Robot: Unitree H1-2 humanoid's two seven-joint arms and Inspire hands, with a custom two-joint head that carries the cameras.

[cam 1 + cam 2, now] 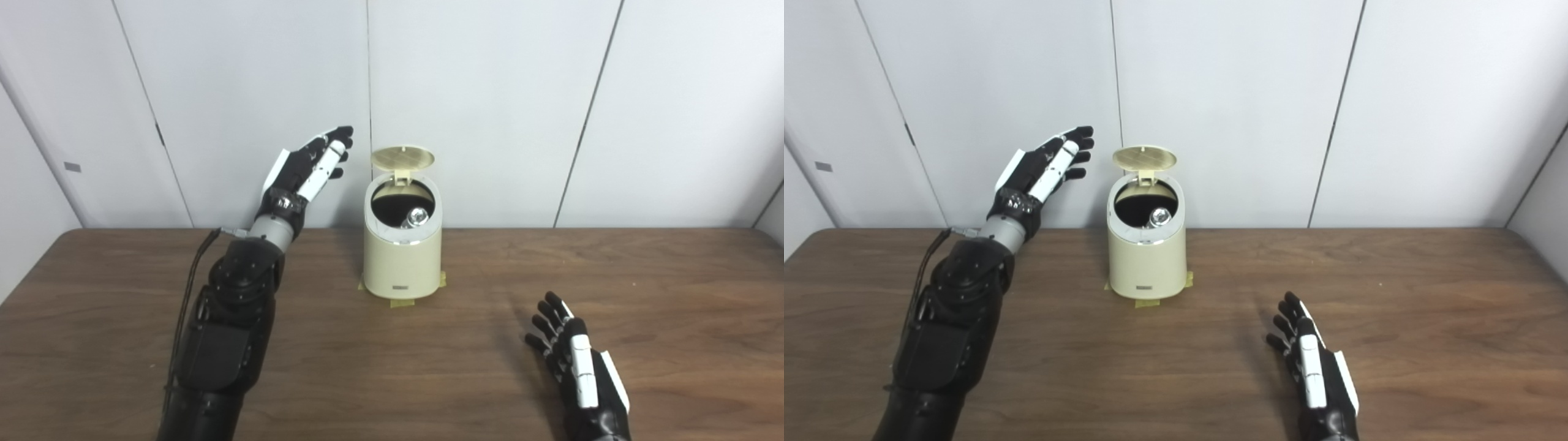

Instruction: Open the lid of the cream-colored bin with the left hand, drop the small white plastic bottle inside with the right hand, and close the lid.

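Bin (pixel 401 257) at back of counter (pixel 429 367), lid (pixel 402 157) up. Bottle (pixel 418 217) already inside, shiny top showing in the opening. Left hand (pixel 309 168) raised just left of lid, fingers spread, holding nothing. Right hand (pixel 579 361) low near front, fingers apart, empty. Step left: close lid. Prob best w/ left fingertips on lid's top edge, push fwd & down gently; bin looks taped down.
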